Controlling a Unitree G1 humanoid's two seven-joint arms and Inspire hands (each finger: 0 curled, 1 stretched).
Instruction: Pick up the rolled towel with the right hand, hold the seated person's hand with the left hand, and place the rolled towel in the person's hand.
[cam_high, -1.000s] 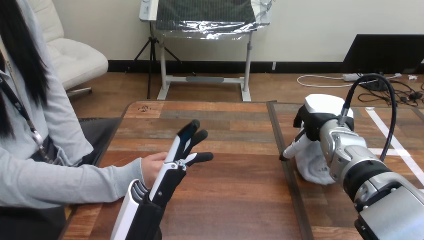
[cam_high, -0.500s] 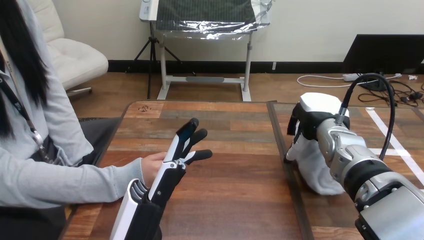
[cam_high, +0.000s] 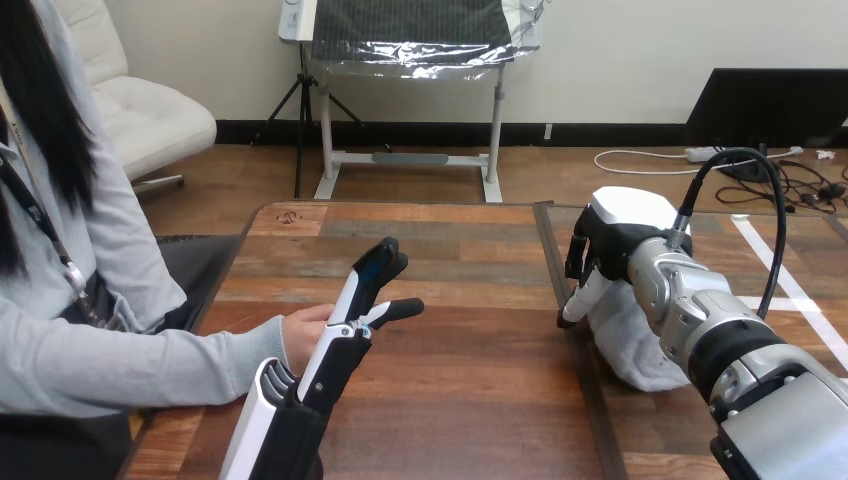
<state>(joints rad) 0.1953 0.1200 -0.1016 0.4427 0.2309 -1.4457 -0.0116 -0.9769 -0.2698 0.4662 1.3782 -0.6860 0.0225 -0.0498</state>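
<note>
While our right hand (cam_high: 612, 245) sits on the far end of the rolled towel (cam_high: 632, 352) — gripping or not, we cannot tell — it lies on the table (cam_high: 470, 400), long axis toward us, well right of the person's hand (cam_high: 300, 335), beside which our left hand (cam_high: 352, 318) stands with straight fingers.

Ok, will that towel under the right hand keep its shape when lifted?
Probably floppy: the towel looks like soft, creased cloth slumped under the right hand. Likely light, being cloth. It may sag or unroll if lifted by one end, since its shape looks loose.
</note>
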